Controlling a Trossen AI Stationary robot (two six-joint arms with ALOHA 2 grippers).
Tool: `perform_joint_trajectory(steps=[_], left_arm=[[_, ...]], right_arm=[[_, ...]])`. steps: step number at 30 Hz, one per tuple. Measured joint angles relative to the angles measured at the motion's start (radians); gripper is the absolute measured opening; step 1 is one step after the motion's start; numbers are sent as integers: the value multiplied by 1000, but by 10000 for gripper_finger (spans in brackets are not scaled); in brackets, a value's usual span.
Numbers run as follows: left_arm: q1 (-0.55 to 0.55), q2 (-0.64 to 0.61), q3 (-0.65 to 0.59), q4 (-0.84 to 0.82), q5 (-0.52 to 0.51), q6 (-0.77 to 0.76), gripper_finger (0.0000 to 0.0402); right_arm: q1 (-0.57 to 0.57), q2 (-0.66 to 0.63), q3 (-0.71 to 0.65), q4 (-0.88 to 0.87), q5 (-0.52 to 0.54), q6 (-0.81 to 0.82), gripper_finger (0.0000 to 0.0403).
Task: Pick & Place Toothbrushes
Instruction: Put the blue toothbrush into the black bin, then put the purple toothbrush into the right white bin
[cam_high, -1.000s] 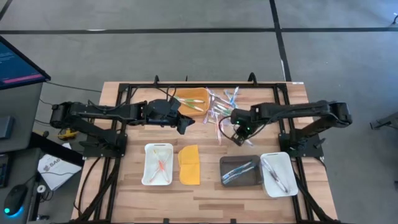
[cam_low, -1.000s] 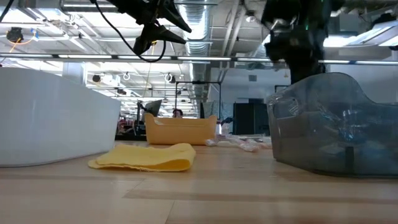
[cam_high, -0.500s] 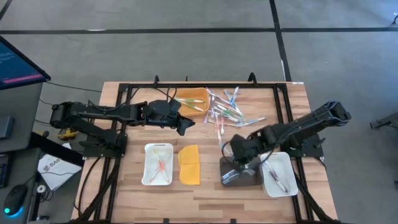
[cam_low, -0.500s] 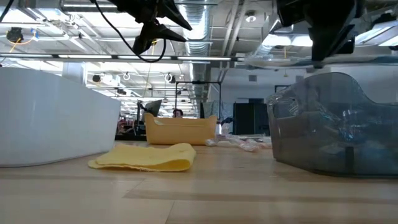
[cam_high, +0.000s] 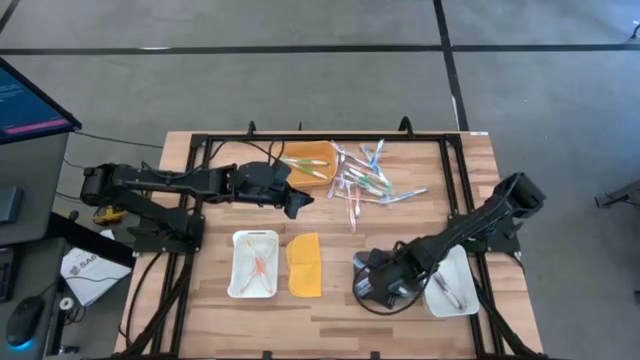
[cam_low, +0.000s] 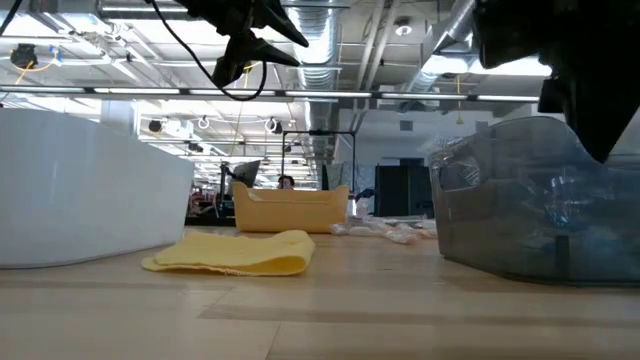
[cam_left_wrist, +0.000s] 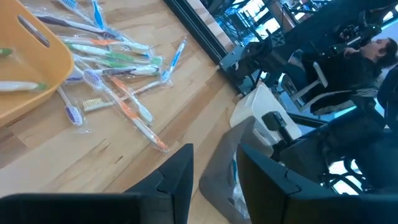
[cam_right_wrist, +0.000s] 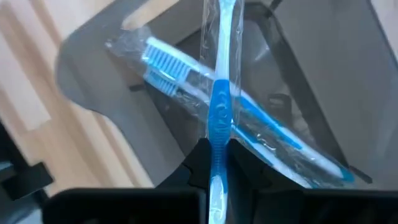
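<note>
A pile of wrapped toothbrushes (cam_high: 365, 180) lies on the wood at the far middle, beside an orange tray (cam_high: 308, 160) holding a few more. My right gripper (cam_high: 381, 285) hangs over the grey tray (cam_right_wrist: 311, 74) near the front edge, shut on a blue toothbrush (cam_right_wrist: 219, 93) in a clear wrapper. Two more wrapped blue toothbrushes lie on the grey tray's floor. My left gripper (cam_left_wrist: 214, 177) waits open and high near the orange tray, with nothing between its fingers. My right gripper pinches the blue toothbrush's handle (cam_right_wrist: 216, 146) between its two fingers, coming from above and pointing down. The brush reaches out past the fingertips with its head end (cam_right_wrist: 227, 9) farthest from them. It crosses over the toothbrushes lying in the grey tray.
A white tray (cam_high: 255, 263) with pink-orange brushes and a flat yellow cloth (cam_high: 304, 264) sit at the near left. Another white tray (cam_high: 448, 285) stands right of the grey one. A black frame (cam_high: 455, 150) borders the table.
My right gripper has swung from beside the toothbrush pile toward the table's near edge and somewhat down, ending over the grey tray; it has stayed shut. The pile where it stood is uncovered again.
</note>
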Motion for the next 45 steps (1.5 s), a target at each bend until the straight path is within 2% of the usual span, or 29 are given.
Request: perform_joint_trajectory(steps=[9,15,25,29,35,41,45], left_arm=[[0,0,0,0,0,-12,117],[0,0,0,1,6,-27,117],[0,0,0,1,20,-31,117],[0,0,0,1,20,-31,117],[0,0,0,1,20,-31,117],[0,0,0,1,27,-31,117],[0,0,0,1,27,-31,117]], right_arm=[[-26,75,0,-13,15,-31,19],[-35,161,-1,-9,-20,-85,19],[-59,160,-1,-11,-20,-140,34],[-63,160,-1,-17,-19,-145,68],[-62,160,10,-36,-20,-149,138],[-62,160,92,-138,-19,-210,217],[-63,160,175,-251,-32,-311,248]])
